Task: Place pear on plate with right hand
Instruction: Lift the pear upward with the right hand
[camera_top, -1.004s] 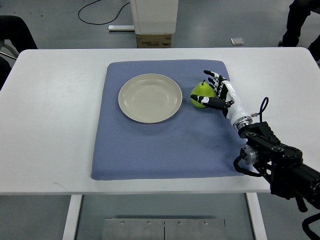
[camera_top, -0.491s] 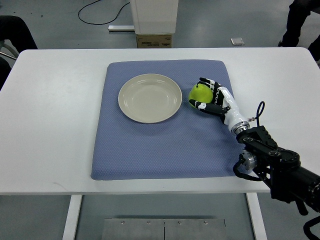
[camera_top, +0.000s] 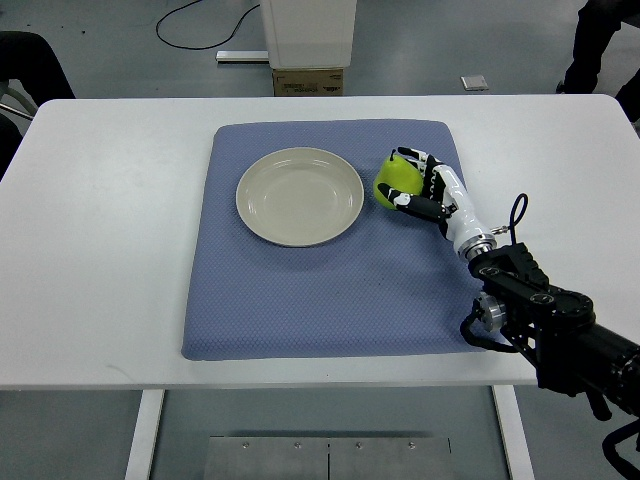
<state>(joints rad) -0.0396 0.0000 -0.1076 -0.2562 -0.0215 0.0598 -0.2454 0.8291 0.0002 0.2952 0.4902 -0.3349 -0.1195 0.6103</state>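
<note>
— Where is your robot hand right now?

— My right robot hand (camera_top: 418, 182) sits over the right part of the blue mat (camera_top: 330, 290), with my arm coming in from the lower right corner of the picture and crossing the edge of the white table (camera_top: 110, 230). My fingers (camera_top: 408, 200) are curled around the pear (camera_top: 397, 180), black fingertips wrapping it from above and below, so I am gripping it.

— And the pear itself?

— It is a yellow-green pear, held on the left, plate-facing side of my palm. It lies just beside the right rim of the plate (camera_top: 300, 196), close to it but not over it; a thin strip of mat shows between the two. I cannot tell from this steep angle whether the pear rests on the mat or is lifted clear of it.

— What about the plate?

— It is a cream round plate, lying flat on the upper middle of the mat with nothing in it.

— Anything else around?

— Beyond the far edge of the table stands a white column (camera_top: 308, 30) with a cardboard box (camera_top: 308, 82) at its foot, and a black cable (camera_top: 200, 20) curls on the grey floor. My left arm does not show
</note>
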